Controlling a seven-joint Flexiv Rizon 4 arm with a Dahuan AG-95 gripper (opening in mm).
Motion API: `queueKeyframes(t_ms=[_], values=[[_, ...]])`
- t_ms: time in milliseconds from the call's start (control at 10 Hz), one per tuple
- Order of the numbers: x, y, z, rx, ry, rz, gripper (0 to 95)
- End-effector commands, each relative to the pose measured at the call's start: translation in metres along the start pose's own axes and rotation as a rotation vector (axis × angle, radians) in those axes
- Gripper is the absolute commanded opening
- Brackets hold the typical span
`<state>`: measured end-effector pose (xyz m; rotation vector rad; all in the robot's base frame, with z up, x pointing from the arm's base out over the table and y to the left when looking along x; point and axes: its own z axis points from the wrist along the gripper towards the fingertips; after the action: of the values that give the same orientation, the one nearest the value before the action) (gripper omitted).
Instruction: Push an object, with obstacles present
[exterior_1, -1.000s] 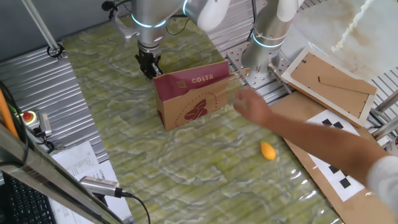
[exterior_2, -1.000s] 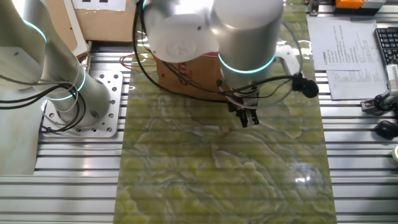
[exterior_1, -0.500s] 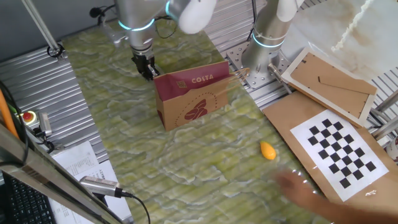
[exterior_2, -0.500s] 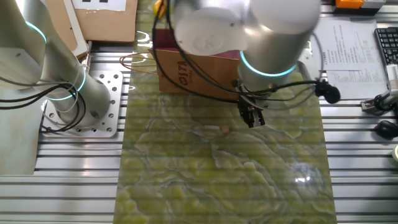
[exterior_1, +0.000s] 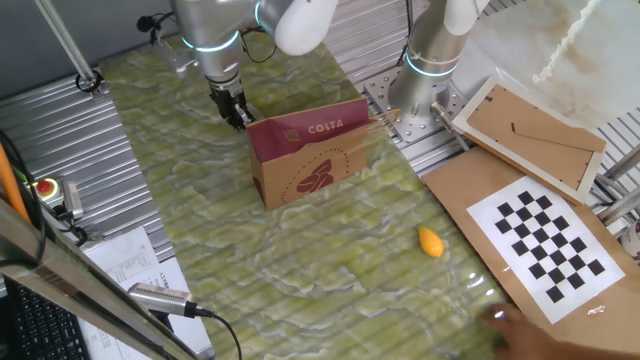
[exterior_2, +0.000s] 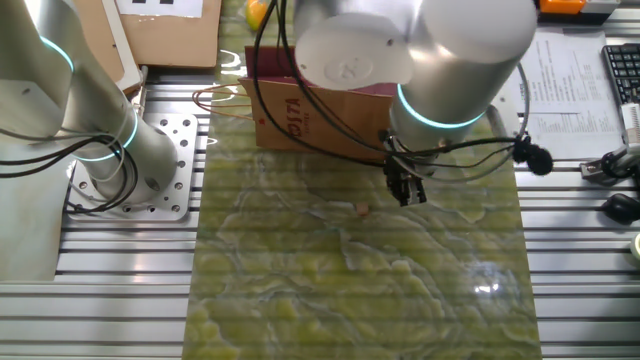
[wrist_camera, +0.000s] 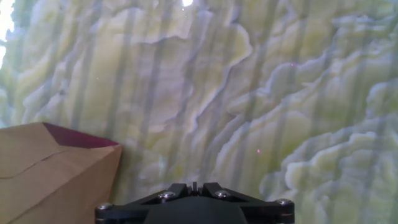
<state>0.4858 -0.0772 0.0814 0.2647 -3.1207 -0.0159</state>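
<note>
The object, a tiny pale tan cube (exterior_2: 362, 209), lies on the green marbled mat a little way from my gripper (exterior_2: 405, 191); the two are apart. It does not show in the hand view. The obstacle, a brown COSTA paper bag (exterior_1: 305, 150) with a maroon top band, stands upright in the middle of the mat. My gripper (exterior_1: 232, 108) hangs low just beyond the bag's far end, fingers together and holding nothing. In the hand view the bag's corner (wrist_camera: 56, 174) fills the lower left, close beside the gripper (wrist_camera: 193, 186).
An orange-yellow teardrop lump (exterior_1: 430, 241) lies on the mat on the bag's other side. A checkerboard card (exterior_1: 545, 240) and a wooden frame (exterior_1: 530, 130) rest to the right. A person's hand (exterior_1: 510, 325) shows at the bottom right edge. A second robot base (exterior_2: 130, 160) stands beside the mat.
The person's arm has drawn back from above the mat to the bottom right corner. My arm has shifted slightly along the bag's far side. Cube and bag have stayed put.
</note>
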Motion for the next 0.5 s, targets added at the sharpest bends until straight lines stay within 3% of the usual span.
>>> queueKeyframes(t_ms=[100, 300, 500], values=[[-0.0002, 0.001, -0.0005, -0.02, 0.005, 0.163, 0.0], [-0.0002, 0.001, -0.0005, -0.014, 0.012, 0.218, 0.0], [-0.0002, 0.001, -0.0005, -0.017, 0.022, 0.211, 0.0]])
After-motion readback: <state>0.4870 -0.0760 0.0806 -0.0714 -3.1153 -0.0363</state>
